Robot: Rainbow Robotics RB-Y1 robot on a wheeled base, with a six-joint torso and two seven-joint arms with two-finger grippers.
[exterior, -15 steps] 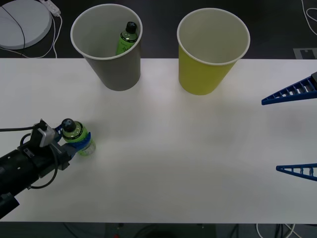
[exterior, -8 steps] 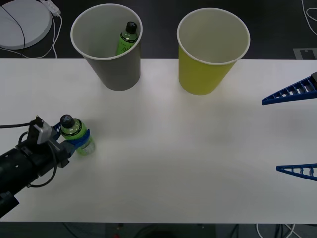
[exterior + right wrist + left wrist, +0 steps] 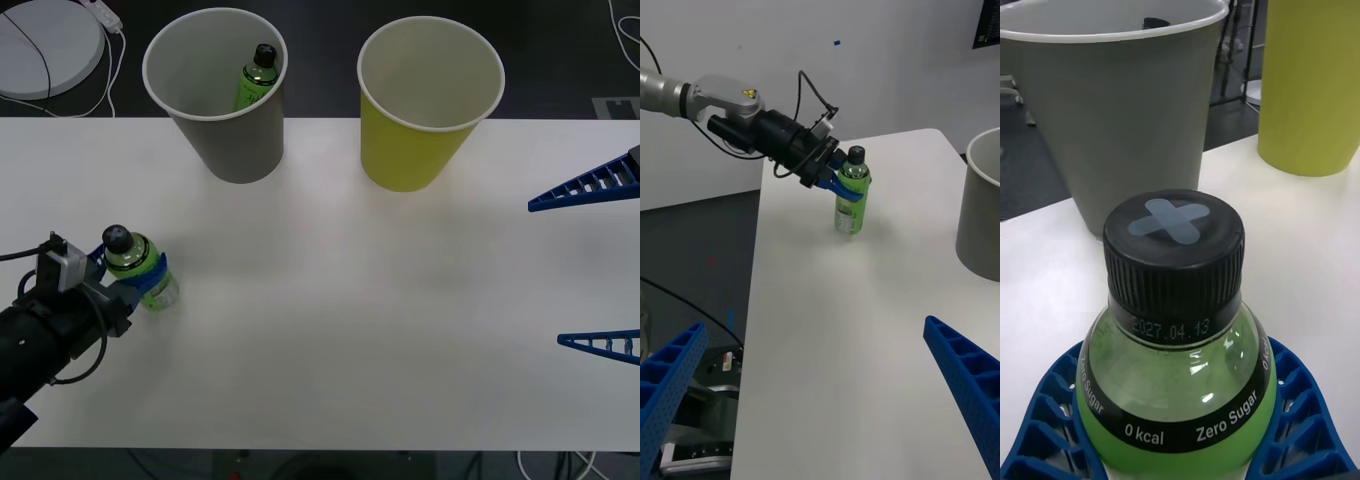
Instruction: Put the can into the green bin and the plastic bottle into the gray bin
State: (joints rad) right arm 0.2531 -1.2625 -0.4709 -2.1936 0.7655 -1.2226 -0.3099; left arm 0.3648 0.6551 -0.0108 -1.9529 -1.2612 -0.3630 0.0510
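Observation:
My left gripper is shut on a plastic bottle of green drink with a black cap, at the table's left side. The bottle leans slightly, its base at or just above the tabletop. In the left wrist view the blue fingers hug the bottle below its shoulder. The gray bin stands at the back left and holds another green bottle. To its right is the green bin, its inside pale. The can is out of view. My right gripper hangs open at the right edge.
The white table stretches bare between the two arms. A round white object with a cable lies on the floor behind the table's back left corner. Both bins stand close to the back edge.
My left gripper has carried the bottle a little to the left. The right arm and both bins have not moved.

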